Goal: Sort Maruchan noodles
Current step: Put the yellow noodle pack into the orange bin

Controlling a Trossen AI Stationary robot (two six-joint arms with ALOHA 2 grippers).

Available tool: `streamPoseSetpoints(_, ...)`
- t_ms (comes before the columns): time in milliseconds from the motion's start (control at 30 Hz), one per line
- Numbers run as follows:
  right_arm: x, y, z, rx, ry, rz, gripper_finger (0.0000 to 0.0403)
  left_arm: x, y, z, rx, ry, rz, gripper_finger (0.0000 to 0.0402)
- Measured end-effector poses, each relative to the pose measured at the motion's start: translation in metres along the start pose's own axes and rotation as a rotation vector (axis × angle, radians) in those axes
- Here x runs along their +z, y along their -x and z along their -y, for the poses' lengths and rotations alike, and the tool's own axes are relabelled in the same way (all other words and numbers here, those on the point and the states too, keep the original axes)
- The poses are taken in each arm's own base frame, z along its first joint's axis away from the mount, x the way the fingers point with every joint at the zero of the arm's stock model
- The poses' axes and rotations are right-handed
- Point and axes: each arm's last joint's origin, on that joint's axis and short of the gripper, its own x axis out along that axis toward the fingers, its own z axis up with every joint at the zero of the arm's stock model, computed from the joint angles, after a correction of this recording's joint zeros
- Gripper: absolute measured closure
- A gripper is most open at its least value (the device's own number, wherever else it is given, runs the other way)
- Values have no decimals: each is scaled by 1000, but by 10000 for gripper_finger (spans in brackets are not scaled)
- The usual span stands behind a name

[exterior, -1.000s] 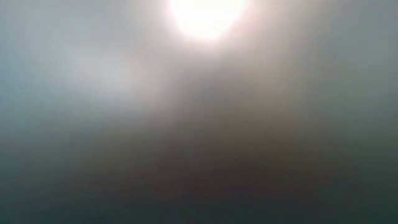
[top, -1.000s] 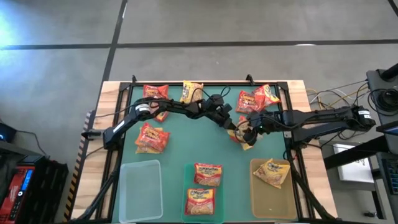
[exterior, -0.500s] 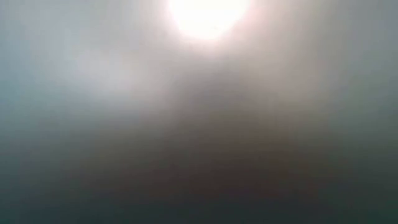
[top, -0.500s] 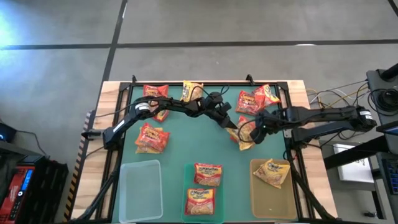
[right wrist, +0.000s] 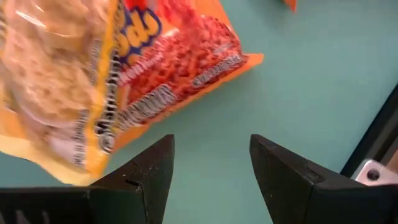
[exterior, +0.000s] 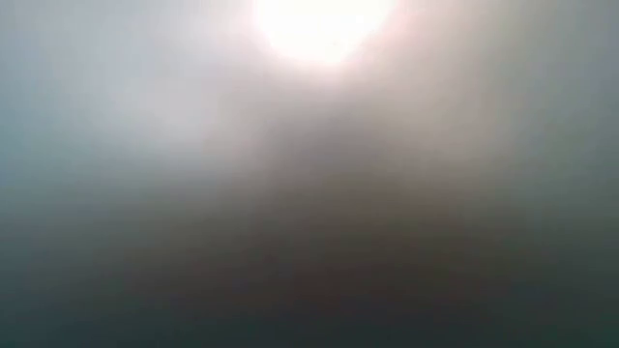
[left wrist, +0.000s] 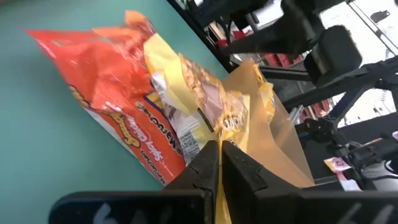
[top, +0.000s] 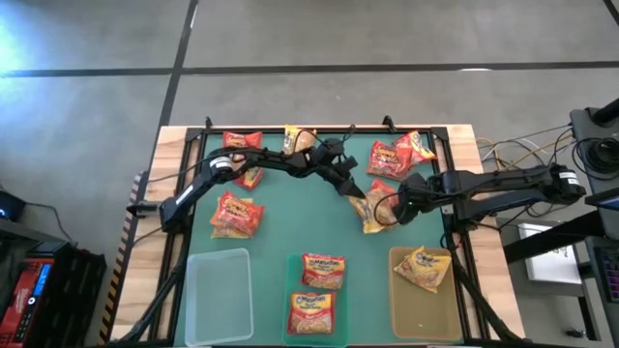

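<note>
**A:** Start with the overhead view. What should I watch?

**B:** Right of centre, your left claw (top: pixel 360 196) is pinched fully closed on the edge of a yellow packet (top: pixel 375 215) lying over a red packet (top: pixel 379 190). Your right claw (top: pixel 398 207) sits just beside them, fingers spread, holding nothing. More packets lie along the top of the green surface (top: pixel 290 232): two at upper right, one at upper middle, two at upper left, two stacked at left. Two red ones fill the middle bin (top: pixel 293 290) at the bottom, one yellow sits in the right bin (top: pixel 406 311), and the left bin (top: pixel 219 295) holds none.

**A:** The table-level view?

**B:** Just glare; nothing to read there.

**A:** Left wrist view?

**B:** Lower centre, the closed fingers (left wrist: pixel 208 167) grip only the yellow wrapper (left wrist: pixel 249 118), with the red one (left wrist: pixel 112 112) underneath at the left. I'd lift slowly so the two part; a thin crinkly edge could slip.

**A:** Right wrist view?

**B:** The open fingers (right wrist: pixel 149 168) at the bottom frame bare surface, the stacked packets (right wrist: pixel 124 68) at upper left. Keep that claw clear, or use it to pin the red one, then carry the yellow one to the lower-right bin.
</note>
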Motion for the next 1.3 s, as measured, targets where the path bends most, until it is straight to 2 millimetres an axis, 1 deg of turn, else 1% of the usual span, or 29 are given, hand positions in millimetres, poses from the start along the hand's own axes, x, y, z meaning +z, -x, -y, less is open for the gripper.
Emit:
streamPoseSetpoints(100,-1,-2,1,5,-40,-14,204,2,4,-3,9,-5,11,401)
streamPoseSetpoints(233,1,-2,-5,96,-73,-38,204,2,4,-4,10,-22,10,401)
streamPoseSetpoints(400,9,-5,-13,178,-77,22,204,2,4,-3,10,-29,9,401)
streamPoseSetpoints(467,12,-7,-12,177,-90,32,204,2,4,-3,9,-29,9,401)
streamPoseSetpoints(600,15,-10,-5,114,-148,55,209,1,4,-3,11,-28,9,401)
streamPoseSetpoints(767,23,-11,-2,127,-110,85,226,1,4,-3,12,-31,9,401)
streamPoseSetpoints(900,33,-12,2,157,-72,101,231,1,4,-4,13,-33,11,401)
streamPoseSetpoints(1000,39,-22,7,229,-65,103,231,2,4,-3,12,-35,13,401)
streamPoseSetpoints(1167,44,-46,10,479,-85,127,232,2,4,-3,12,-39,14,401)
streamPoseSetpoints(1300,44,-57,14,572,-92,146,232,2,4,-3,14,-47,16,401)
